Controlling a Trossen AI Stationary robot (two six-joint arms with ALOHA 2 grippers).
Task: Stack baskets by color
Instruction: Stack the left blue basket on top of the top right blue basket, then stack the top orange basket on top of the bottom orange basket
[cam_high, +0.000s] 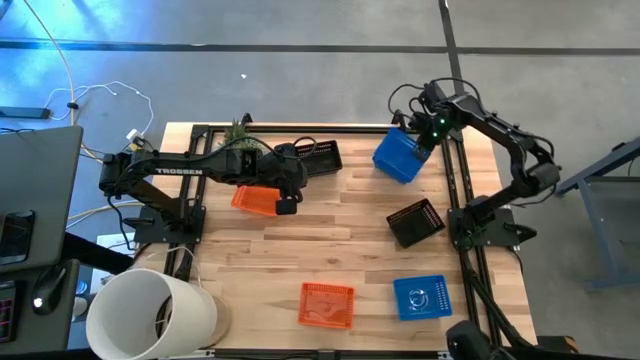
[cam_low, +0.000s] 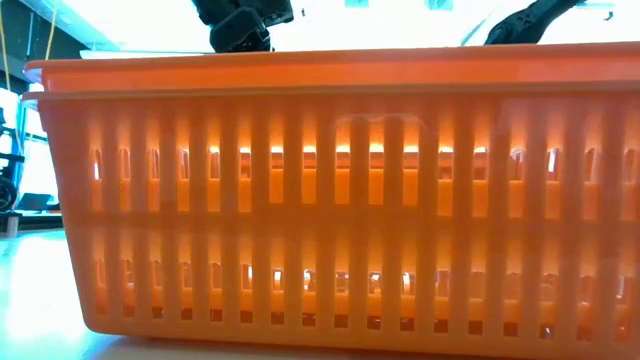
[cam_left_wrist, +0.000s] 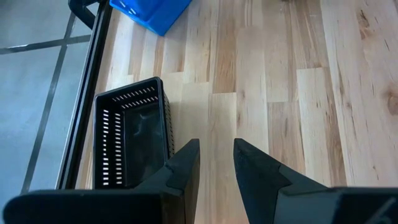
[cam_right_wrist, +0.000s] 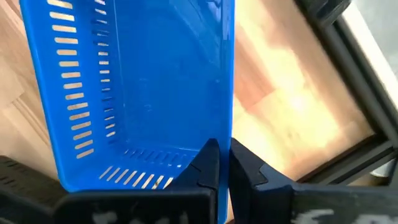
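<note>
My right gripper (cam_high: 420, 142) (cam_right_wrist: 224, 149) is at the far right of the table, shut on a blue basket (cam_high: 398, 156) (cam_right_wrist: 143, 93) that sits tilted there. My left gripper (cam_high: 288, 204) (cam_left_wrist: 216, 149) hovers open left of centre, with only bare wood between its fingers. An orange basket (cam_high: 254, 198) lies beside and partly under that arm. Resting on the table are a black basket (cam_high: 318, 157) (cam_left_wrist: 132, 143) by the far rail, another black basket (cam_high: 416, 222) at the right, and an orange basket (cam_high: 327, 303) (cam_low: 320, 200) and a blue basket (cam_high: 421, 297) near the front edge. My right gripper has the blue basket by the top edge of one side wall (cam_right_wrist: 231, 127), close to a corner. One finger is inside the basket and one outside. The fingers come from above, pointing steeply down. The basket hangs tilted; I cannot tell if it is clear of the table.
A big white bucket (cam_high: 150, 312) stands at the near left corner and a small green plant (cam_high: 240, 130) at the far left. A black frame rail (cam_high: 455, 190) runs along the table's right and far edges. Bare wood (cam_high: 330, 230) lies in the middle.
</note>
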